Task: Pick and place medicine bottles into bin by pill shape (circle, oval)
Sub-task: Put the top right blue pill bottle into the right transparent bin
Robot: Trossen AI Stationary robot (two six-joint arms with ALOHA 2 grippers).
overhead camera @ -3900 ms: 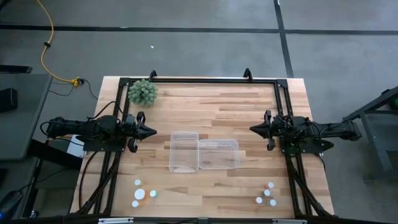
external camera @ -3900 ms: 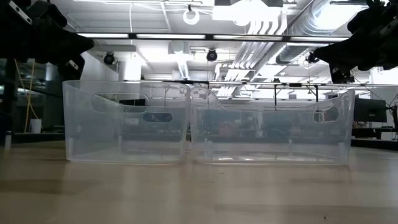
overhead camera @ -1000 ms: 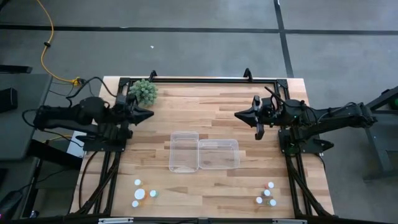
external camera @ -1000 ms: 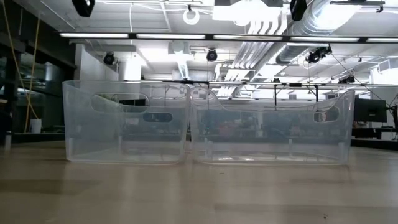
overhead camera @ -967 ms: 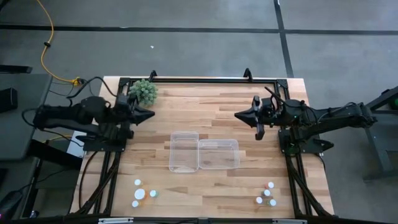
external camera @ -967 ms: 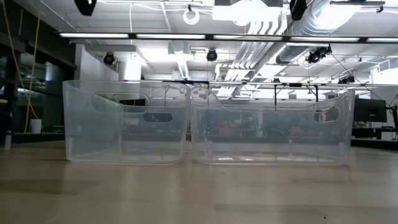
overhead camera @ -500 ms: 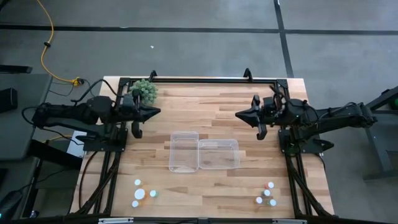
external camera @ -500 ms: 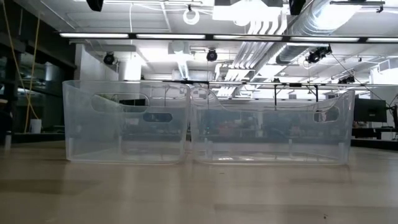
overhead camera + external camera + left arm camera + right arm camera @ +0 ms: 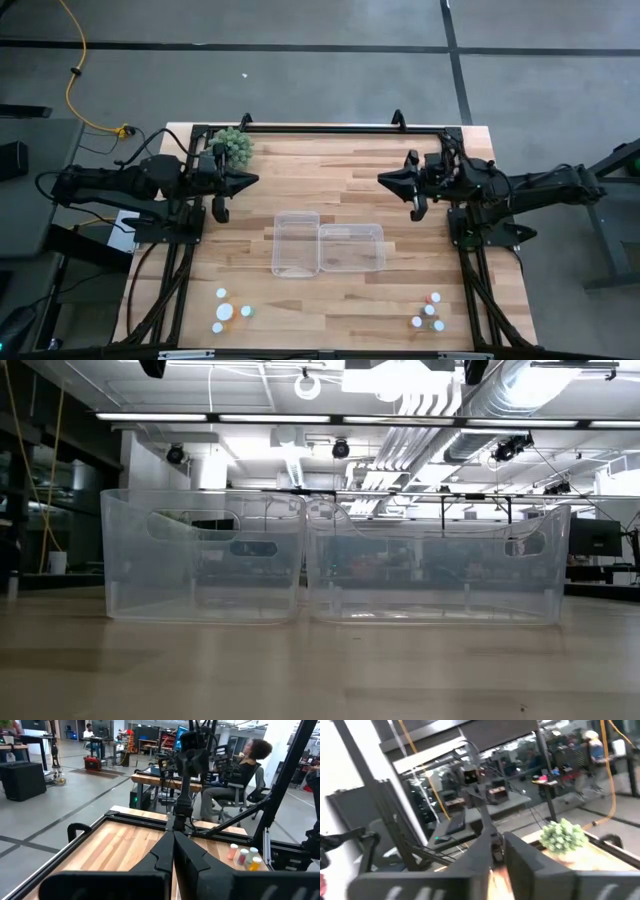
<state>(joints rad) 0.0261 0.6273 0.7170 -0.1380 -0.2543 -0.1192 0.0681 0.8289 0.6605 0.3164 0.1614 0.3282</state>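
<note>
Small white-capped medicine bottles stand upright in two clusters near the table's front edge, one at the left (image 9: 226, 311) and one at the right (image 9: 429, 310); the right cluster also shows in the left wrist view (image 9: 243, 856). Two clear bins (image 9: 297, 243) (image 9: 351, 247) stand side by side at mid-table. My left gripper (image 9: 250, 180) hovers level above the table's far left, shut and holding nothing. My right gripper (image 9: 383, 181) hovers opposite at the far right, its fingers (image 9: 486, 842) slightly parted and holding nothing. Both are far from the bottles.
A fuzzy green plant ball (image 9: 232, 147) sits at the far left corner, just behind my left gripper. A black frame (image 9: 320, 129) runs along the table's edges. In the low view the bins (image 9: 200, 560) (image 9: 440, 565) fill the middle. A seated person (image 9: 235, 775) is beyond the table.
My left gripper has risen higher above the table. It stays shut.
</note>
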